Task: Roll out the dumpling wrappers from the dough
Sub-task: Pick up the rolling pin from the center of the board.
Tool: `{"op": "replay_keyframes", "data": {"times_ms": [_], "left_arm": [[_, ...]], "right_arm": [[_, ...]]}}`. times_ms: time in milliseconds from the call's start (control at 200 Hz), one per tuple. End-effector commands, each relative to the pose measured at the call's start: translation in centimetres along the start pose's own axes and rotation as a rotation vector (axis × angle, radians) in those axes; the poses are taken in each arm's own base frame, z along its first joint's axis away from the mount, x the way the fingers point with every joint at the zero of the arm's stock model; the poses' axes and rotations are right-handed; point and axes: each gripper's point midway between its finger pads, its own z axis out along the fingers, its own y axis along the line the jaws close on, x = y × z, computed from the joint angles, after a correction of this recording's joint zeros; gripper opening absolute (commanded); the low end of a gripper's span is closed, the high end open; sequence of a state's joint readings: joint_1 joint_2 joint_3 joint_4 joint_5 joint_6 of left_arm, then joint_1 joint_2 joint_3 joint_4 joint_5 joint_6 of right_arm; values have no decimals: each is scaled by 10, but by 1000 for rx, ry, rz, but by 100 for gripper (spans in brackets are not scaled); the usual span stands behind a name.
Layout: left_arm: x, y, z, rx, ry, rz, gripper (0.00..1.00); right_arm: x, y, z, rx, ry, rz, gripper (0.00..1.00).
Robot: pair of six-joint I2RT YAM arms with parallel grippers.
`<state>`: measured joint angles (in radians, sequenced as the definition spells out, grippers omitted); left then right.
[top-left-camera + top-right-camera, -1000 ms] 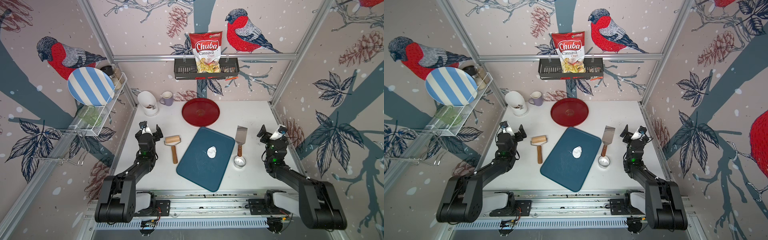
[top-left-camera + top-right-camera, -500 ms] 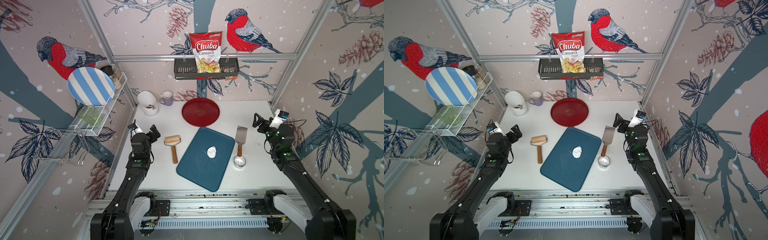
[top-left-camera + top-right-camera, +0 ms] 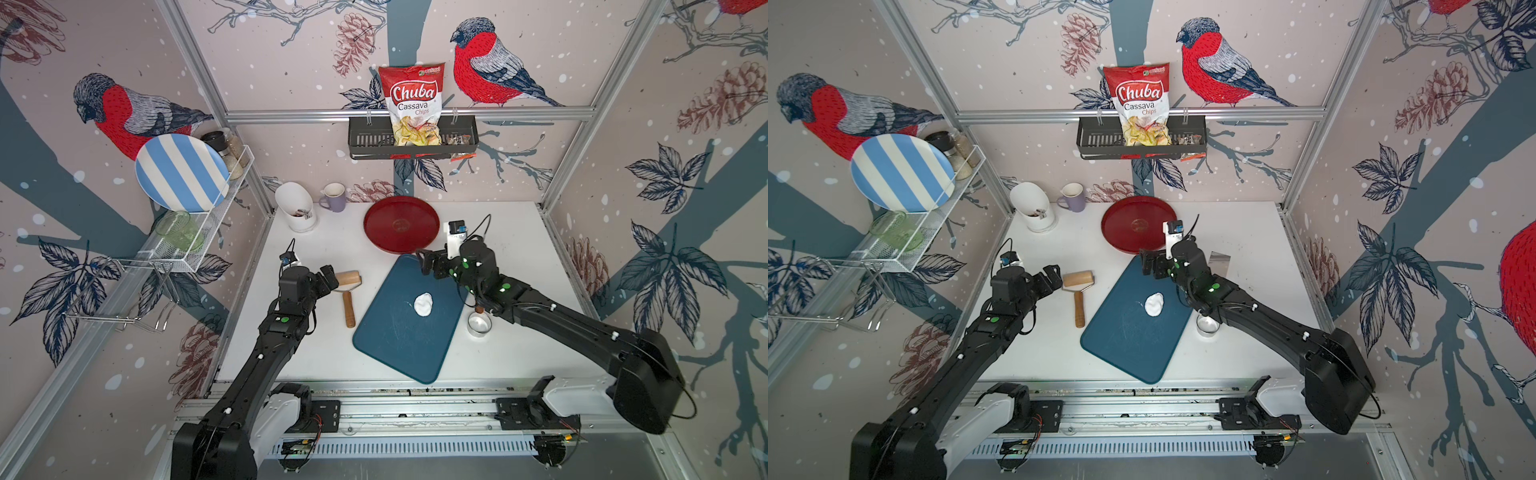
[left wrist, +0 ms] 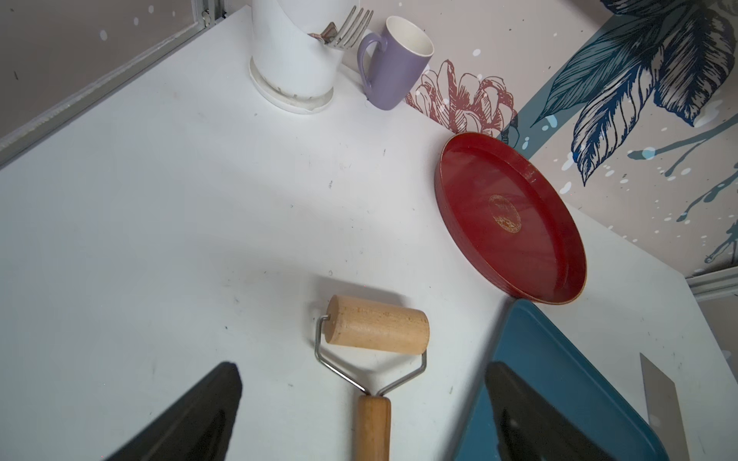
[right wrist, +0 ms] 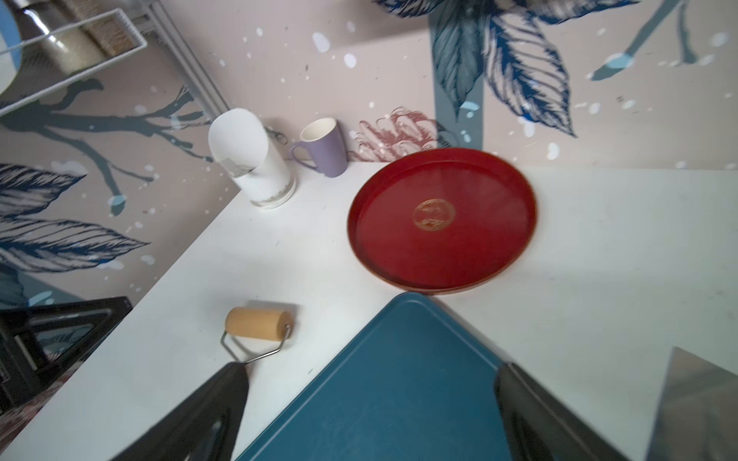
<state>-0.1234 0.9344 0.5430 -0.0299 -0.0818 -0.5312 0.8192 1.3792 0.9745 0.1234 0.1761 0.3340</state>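
Left gripper (image 4: 363, 371), jaws wide apart & empty, hovers w/ the rolling pin (image 3: 348, 291) handle lined up between them, prob set to grab it. Right gripper (image 3: 429, 264), also spread & empty, sits over the board's (image 3: 399, 345) far corner. Dough (image 3: 423, 304) lies on the near side of it mid-board, unrolled, no wrappers yet.

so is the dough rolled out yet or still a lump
Still a lump: the dough is a small irregular blob on the board, and the roller lies untouched on the table.
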Motion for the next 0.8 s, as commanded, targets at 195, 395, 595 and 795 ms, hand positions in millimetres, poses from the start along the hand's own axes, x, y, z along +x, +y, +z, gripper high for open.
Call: {"op": "replay_keyframes", "data": {"times_ms": [195,395,595,795], "left_arm": [[-11,6,-22,-21,-69,-70,98],[-21,8,-40,-21,-126,-96,98],[-21,9,-51,-3,-152,-112,98],[-19,12,-56,1,-170,-117,98]], "right_arm": [[45,91,44,-128,146,37,100],[87,129,76,-135,282,11,100],[120,146,100,-123,368,5,96],[147,164,113,-157,442,-12,83]]}}
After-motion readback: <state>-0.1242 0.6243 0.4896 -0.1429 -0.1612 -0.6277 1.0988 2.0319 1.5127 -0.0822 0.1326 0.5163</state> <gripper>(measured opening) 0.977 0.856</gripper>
